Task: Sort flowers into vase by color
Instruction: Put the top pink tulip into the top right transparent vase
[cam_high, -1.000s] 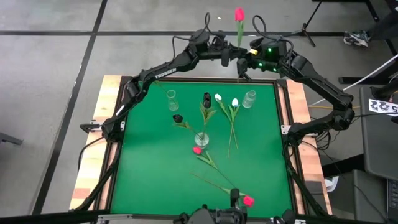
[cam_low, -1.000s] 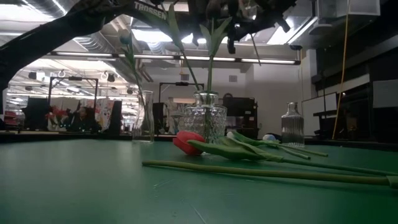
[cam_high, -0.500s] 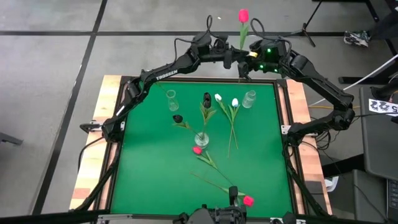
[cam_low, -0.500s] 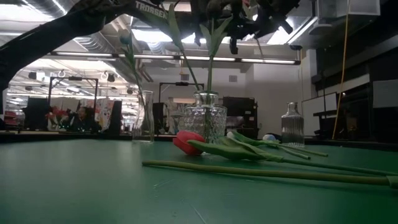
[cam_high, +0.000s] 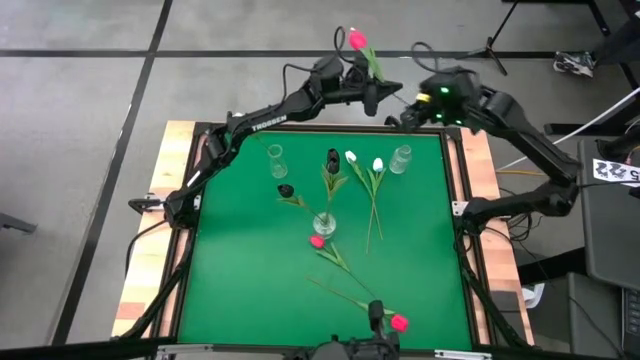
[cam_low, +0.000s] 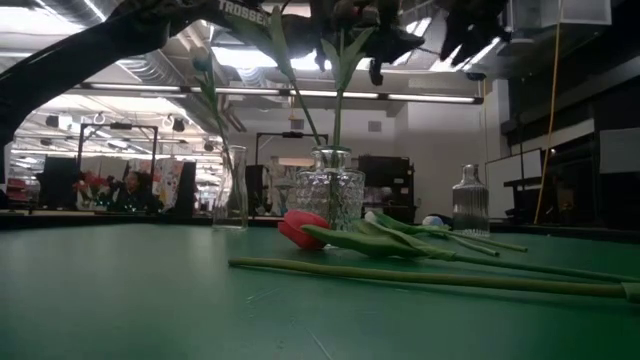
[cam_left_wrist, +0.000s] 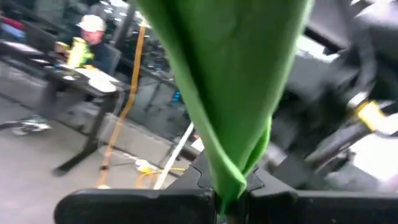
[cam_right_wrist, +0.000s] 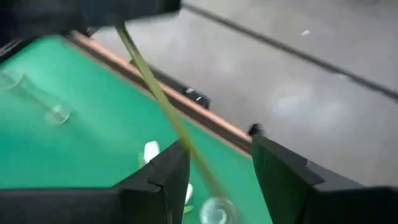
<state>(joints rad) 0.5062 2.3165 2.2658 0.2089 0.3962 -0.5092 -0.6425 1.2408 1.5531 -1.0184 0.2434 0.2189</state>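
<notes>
Beyond the tabletop's (cam_high: 230, 300) far edge, the left end effector (cam_high: 372, 92) pinches a pink tulip (cam_high: 357, 40); the right end effector (cam_high: 408, 117), spread, sits beside its half-hidden stem.

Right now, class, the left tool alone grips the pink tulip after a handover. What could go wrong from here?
1. The left tool pinches the pink tulip by its thin stem; it may swing or slip.
2. The open right tool sits close; the stem runs between its fingers and could snag.
3. The middle vase may tip if knocked.
</notes>
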